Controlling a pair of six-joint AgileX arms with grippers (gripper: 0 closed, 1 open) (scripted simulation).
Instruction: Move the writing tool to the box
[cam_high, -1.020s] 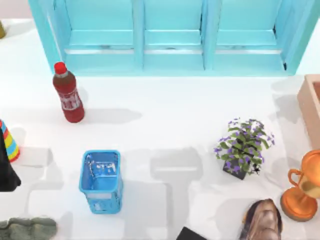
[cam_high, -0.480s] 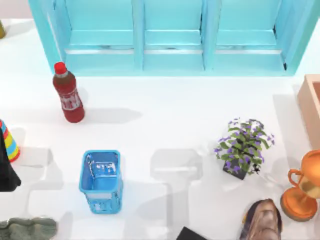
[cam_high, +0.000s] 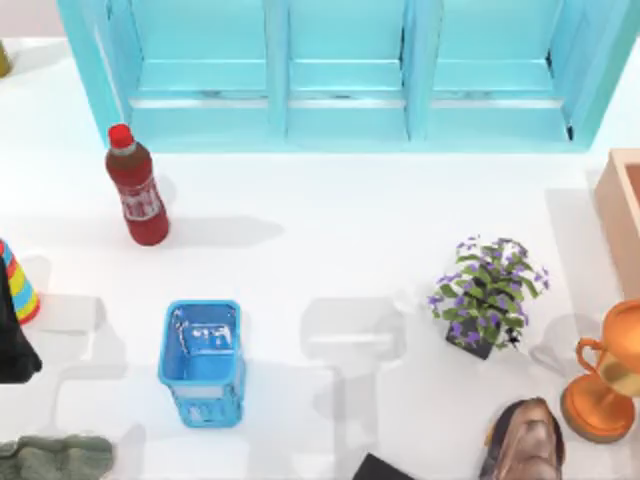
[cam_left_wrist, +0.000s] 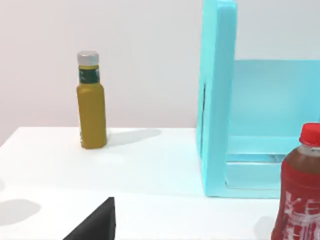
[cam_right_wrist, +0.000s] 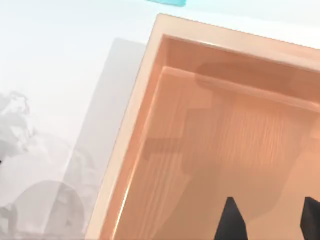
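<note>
The box (cam_right_wrist: 210, 150) is tan with thick walls and a wood-grained floor, seen from above in the right wrist view. My right gripper (cam_right_wrist: 270, 222) hangs over its inside, open, its dark fingertips (cam_right_wrist: 231, 220) apart with only the box floor between them. In the top view the box (cam_high: 622, 215) sits at the table's right edge. The writing tool is out of view. My left arm (cam_high: 12, 340) rests at the table's left edge, and one dark finger (cam_left_wrist: 95, 225) of its gripper shows in the left wrist view.
A red drink bottle (cam_high: 137, 187) stands at back left and a blue lattice basket (cam_high: 202, 362) at front left. A flowering plant pot (cam_high: 487, 292), a trophy (cam_high: 605, 375) and a brown shoe (cam_high: 525, 440) crowd the right. A teal cabinet (cam_high: 340, 70) lines the back, with a yellow bottle (cam_left_wrist: 91, 107) beside it.
The arm's shadows on the table have shifted slightly near the middle and near the box. The objects on the table have not moved.
</note>
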